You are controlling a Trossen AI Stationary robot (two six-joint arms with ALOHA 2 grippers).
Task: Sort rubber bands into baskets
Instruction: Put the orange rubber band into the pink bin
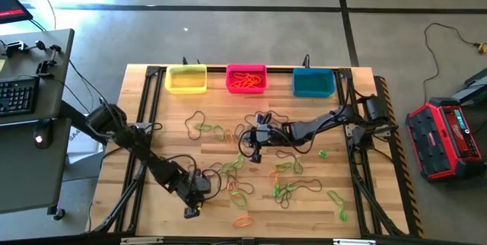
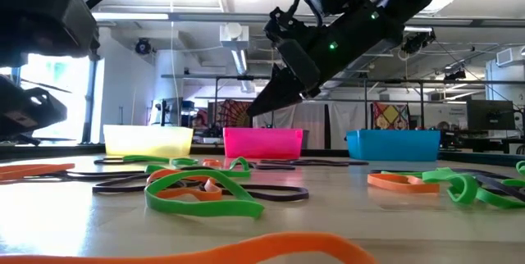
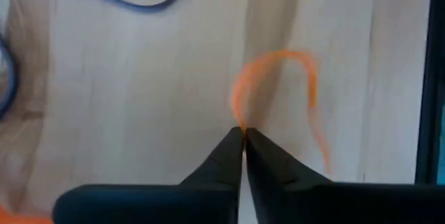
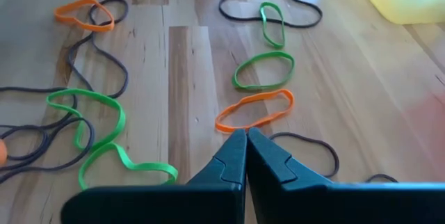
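Left claw (image 3: 243, 132), which you see clenched on an orange rubber band (image 3: 306, 78), sits well apart from the yellow basket (image 1: 186, 79); right claw (image 4: 246, 135) is clenched empty.

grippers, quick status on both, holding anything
Left gripper: closed on an orange band.
Right gripper: closed, empty, above the table.

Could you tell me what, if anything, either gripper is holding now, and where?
The left gripper pinches an orange rubber band at one point of its loop; the right gripper is shut on nothing.
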